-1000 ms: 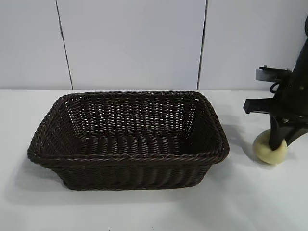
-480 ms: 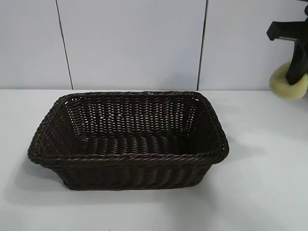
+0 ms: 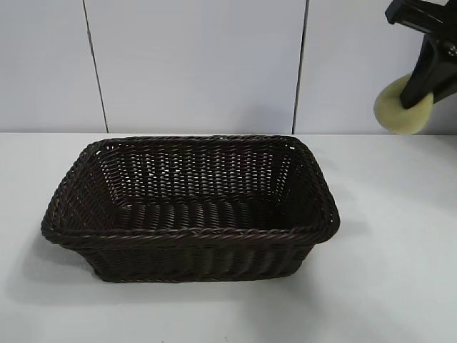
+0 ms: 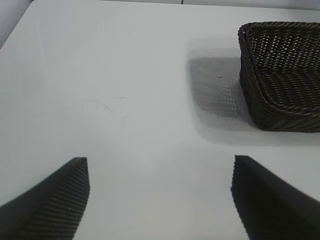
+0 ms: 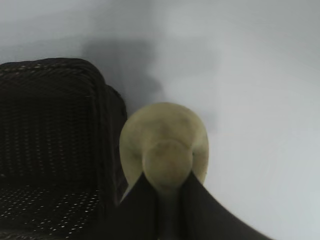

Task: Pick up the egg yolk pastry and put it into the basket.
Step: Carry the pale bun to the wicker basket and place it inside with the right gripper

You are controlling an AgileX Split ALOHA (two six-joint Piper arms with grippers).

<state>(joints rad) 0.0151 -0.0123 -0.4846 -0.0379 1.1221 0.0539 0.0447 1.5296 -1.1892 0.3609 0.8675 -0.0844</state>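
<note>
egg yolk pastry (image 3: 402,107) | pinched aloft by right gripper (image 3: 415,91) fingers, beside basket (image 3: 189,207) | left gripper (image 4: 159,192) fingers spread, wrist view only

White table (image 3: 400,286) — panelled wall (image 3: 193,64)

right pincer (image 3: 420,91): matte black, angular; a flat black bracket crosses above a tapering black finger
right pincer fingers (image 5: 197,210): smooth dark wedges that narrow toward their tips
left pincer (image 4: 160,197): black
left pincer fingers (image 4: 52,197): broad pointed wedges, inner faces covered in fine ribbed grooves
</note>
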